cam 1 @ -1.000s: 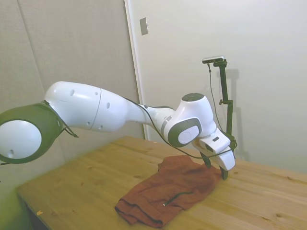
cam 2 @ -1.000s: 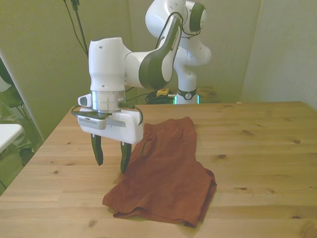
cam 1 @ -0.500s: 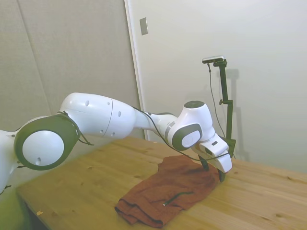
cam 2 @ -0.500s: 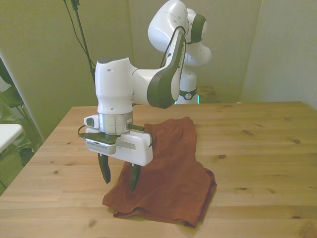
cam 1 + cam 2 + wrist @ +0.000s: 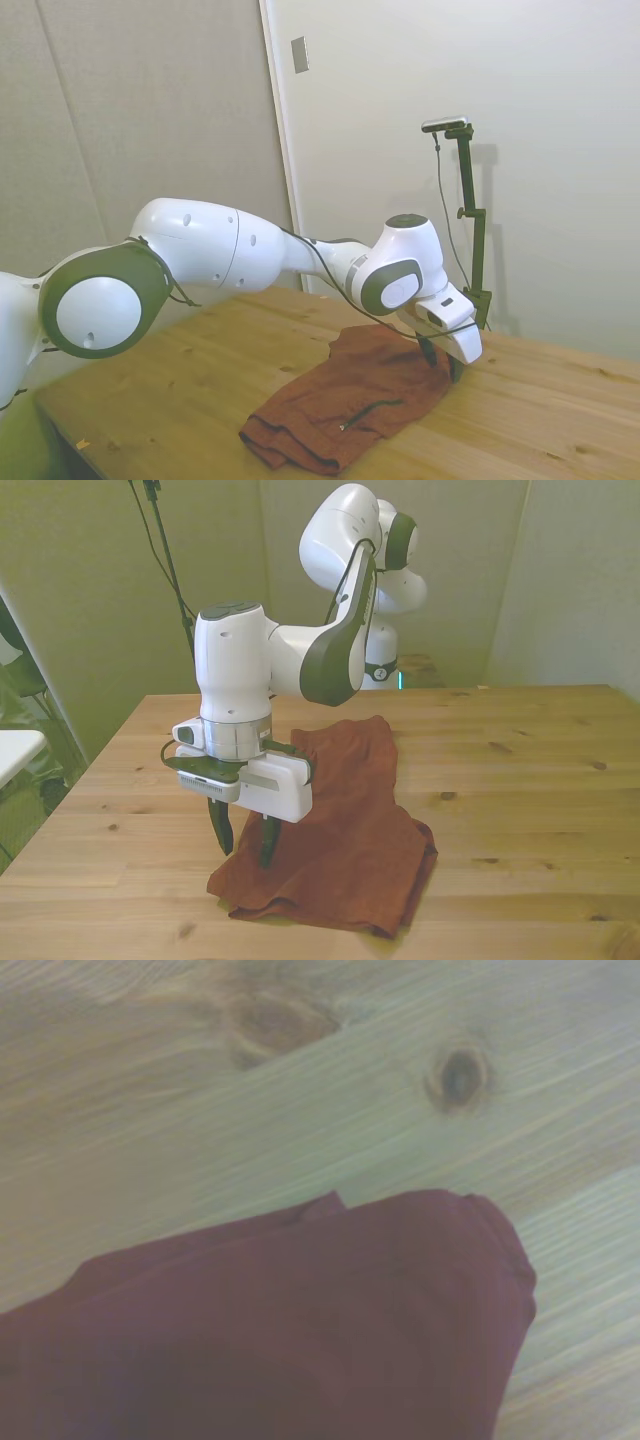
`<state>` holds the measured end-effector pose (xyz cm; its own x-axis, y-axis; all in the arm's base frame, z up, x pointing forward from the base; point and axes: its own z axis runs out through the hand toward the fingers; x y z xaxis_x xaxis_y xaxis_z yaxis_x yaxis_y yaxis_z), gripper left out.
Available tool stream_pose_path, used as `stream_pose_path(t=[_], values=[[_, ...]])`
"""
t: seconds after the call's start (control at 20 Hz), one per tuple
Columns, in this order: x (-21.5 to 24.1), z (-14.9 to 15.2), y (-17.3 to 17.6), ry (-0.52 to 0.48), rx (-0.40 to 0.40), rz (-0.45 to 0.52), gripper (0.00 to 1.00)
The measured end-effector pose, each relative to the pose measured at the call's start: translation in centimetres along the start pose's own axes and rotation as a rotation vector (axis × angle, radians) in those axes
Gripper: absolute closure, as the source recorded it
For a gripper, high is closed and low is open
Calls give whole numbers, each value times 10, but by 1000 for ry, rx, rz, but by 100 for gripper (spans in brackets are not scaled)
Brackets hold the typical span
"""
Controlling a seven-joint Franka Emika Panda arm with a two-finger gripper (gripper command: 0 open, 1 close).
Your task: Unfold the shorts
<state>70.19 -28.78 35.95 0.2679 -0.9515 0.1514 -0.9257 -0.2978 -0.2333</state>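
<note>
The rust-brown shorts (image 5: pixel 345 815) lie folded on the wooden table (image 5: pixel 520 780), with a dark zipper line (image 5: pixel 372 408) showing in the side view. My gripper (image 5: pixel 246 854) points straight down, low over the shorts' edge on the front view's left. It is open. One finger stands over the cloth and the other over bare wood just beside it. In the side view the gripper (image 5: pixel 443 369) sits at the far end of the shorts (image 5: pixel 345 400). The wrist view shows a rounded corner of the shorts (image 5: pixel 300 1330) against the table from close by.
Bare wood (image 5: pixel 130 810) lies beside the gripper on the front view's left. The table's near edge (image 5: pixel 120 950) is out of sight in the front view. A wall (image 5: pixel 560 150) stands behind the table in the side view.
The gripper has come down and moved toward the shorts' edge. Its fingers now reach almost to the table and stand a little closer together. The shorts have not moved.
</note>
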Motion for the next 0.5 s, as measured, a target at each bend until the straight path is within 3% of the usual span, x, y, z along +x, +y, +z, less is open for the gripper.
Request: stream_pose_path(t=[0.5], values=[[2,1,-2,-17,-18,-2,100]])
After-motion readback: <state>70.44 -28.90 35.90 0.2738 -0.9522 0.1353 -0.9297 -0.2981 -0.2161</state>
